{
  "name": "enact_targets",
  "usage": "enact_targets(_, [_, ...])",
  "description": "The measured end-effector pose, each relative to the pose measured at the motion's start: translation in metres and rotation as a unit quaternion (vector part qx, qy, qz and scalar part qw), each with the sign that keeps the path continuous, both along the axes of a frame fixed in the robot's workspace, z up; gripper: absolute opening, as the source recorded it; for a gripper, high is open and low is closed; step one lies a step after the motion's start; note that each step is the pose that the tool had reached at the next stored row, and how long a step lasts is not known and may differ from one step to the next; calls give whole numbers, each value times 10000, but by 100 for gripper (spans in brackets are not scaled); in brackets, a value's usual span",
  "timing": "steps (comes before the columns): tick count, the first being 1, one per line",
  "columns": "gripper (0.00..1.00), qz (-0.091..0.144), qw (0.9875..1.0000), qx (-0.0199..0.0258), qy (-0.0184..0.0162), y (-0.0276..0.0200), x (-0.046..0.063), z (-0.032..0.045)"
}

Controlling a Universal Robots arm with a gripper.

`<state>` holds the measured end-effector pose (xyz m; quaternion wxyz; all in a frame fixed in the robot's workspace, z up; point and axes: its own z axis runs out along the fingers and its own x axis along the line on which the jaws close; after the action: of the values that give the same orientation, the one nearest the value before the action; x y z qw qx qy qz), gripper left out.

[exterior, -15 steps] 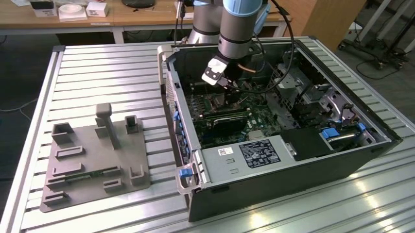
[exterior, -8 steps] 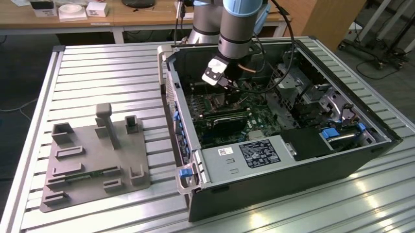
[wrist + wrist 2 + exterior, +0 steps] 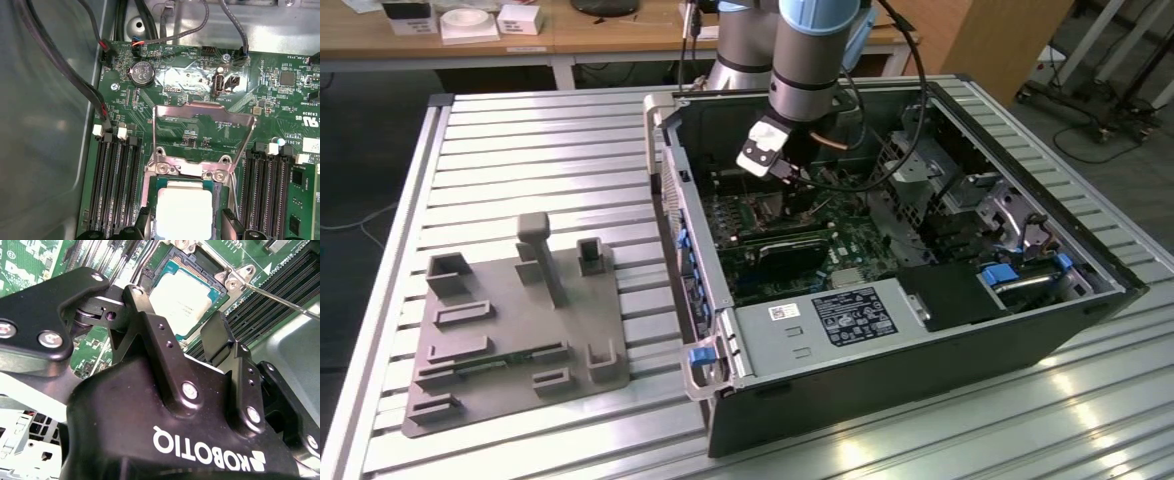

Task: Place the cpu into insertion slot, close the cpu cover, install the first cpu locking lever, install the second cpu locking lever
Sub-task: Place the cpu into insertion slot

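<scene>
Gripper [image 3: 176, 310] is hanging spread astride the cpu [image 3: 184, 215] — a finger catching its rim could be skewing it in the insertion slot [image 3: 216, 205].

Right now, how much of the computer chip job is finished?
Done, it seems: the cpu lies flat in the insertion slot. In hand: nothing. The tool hangs open just above the cpu, straddling it. Left: the cpu cover stands up open, not yet closed, and a thin locking lever sticks out unlatched.
</scene>
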<state>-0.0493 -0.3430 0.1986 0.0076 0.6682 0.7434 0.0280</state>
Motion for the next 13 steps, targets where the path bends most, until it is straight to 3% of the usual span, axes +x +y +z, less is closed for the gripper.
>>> enact_targets(9, [64, 1, 10000, -1, 0, 1, 0, -20])
enact_targets(10, [58, 1, 10000, -1, 1, 1, 0, -19])
enact_targets(13, [53, 4, 10000, -1, 1, 1, 0, -19])
